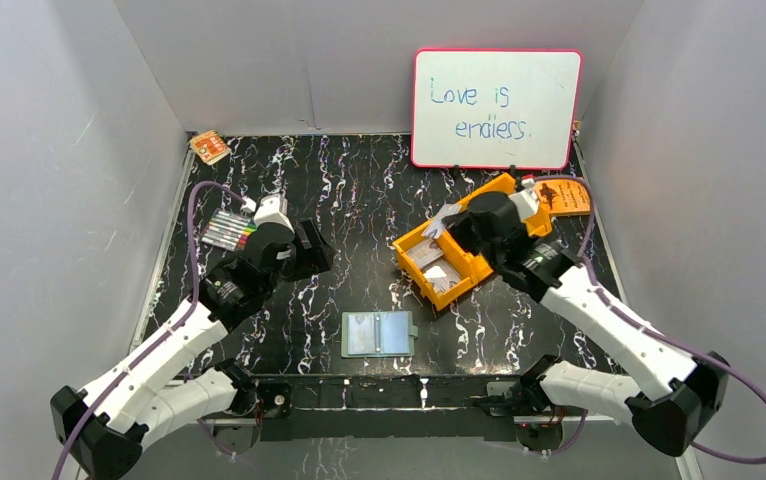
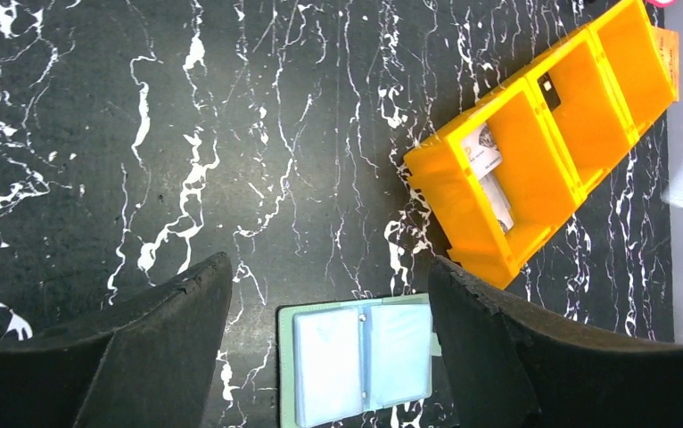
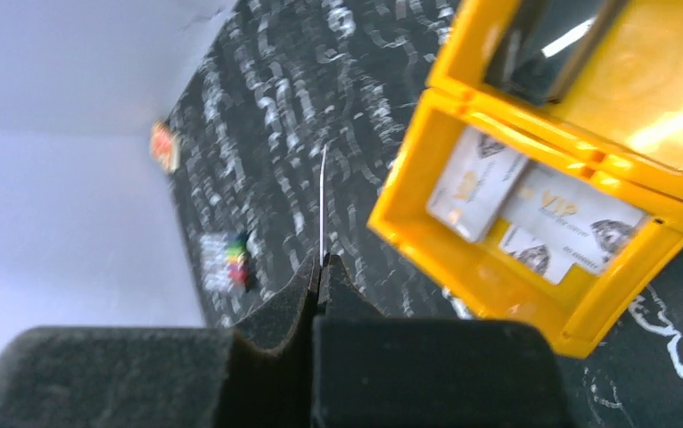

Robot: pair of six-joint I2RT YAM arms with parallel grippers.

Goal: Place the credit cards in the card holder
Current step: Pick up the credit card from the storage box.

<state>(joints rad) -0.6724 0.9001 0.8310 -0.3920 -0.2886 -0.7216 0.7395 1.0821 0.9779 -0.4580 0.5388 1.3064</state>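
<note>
Right gripper (image 3: 318, 272) sits over the left end of the orange tray (image 3: 405, 192), pads pressed together on one held card (image 3: 322, 201). The card stands on edge and pokes out past the fingertips. Pinching it by the rim this way looks chosen so the free edge can lead into a pocket. The remaining credit cards (image 3: 579, 214) lie flat and overlapping in the tray's end compartment, at least three of them; the next compartment along holds a dark, flat object. The card holder (image 1: 379, 334) lies opened flat on the table, to the near left of the tray and apart from it, pockets facing up, so it is likely ready to receive. The left gripper (image 2: 329, 261) hangs well to the left of the tray with fingers spread wide and nothing between them. My guess is that it waits to steady the holder. View differences: the right wrist camera proves the pinch, though it sees the card only as a thin line and not the holder at all. The top view shows the card's pale face at the tray's left end, plus both arms and the holder in one layout. The left wrist camera looks straight down at the holder's clear sleeves, framed between its own fingers, and shows two cards in the tray's end compartment.
</note>
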